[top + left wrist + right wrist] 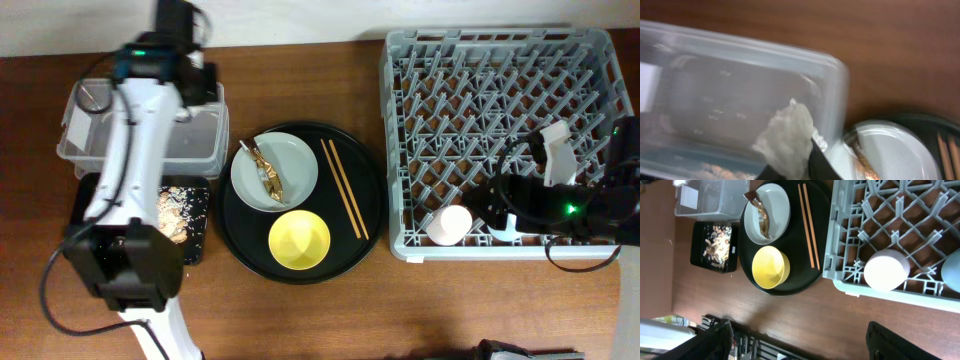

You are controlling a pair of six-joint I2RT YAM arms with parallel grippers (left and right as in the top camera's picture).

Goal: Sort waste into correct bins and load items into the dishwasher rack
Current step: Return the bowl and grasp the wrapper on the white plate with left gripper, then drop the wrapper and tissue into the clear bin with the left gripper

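Rack (500, 60) takes the right side of the table (300, 320). White cup (886, 270) sits in its near corner cell. A pale blue rim at the wrist-view edge beside it reads as the blue cup (954, 275), so the cups look loaded. Your right gripper (800, 347) hangs over that corner, fingers spread wide with nothing between them, free for the next item.

Round tray (240, 240) sits centre, between rack and bins, and holds what's not yet loaded: plate, bowl, chopsticks. Tub (200, 145) is back left. Black tray (198, 250) just in front of it holds the scraps (175, 215). So I'd judge food waste goes in the black tray and dry waste in the tub.

Plate (295, 165) carries the wrapper (262, 168), so it can't go to the rack until that's cleared. Bowl (299, 241), just beside it, looks empty and ready. Chopsticks (345, 188) lie side by side on the round tray's rack side, an easy reach for your right arm.

Tissue (787, 137) is pinched in your left gripper (792, 172), jaws closed on its lower end, over the tub's end nearest the plate. That wrist view is blurred, so I can't tell how high above the rim it is. Step in hand: drop the tissue in the tub. Move further over the tub's middle before you release, because it's light and could land on the rim or the plate. Wrapper looks like the next pick, same arm.
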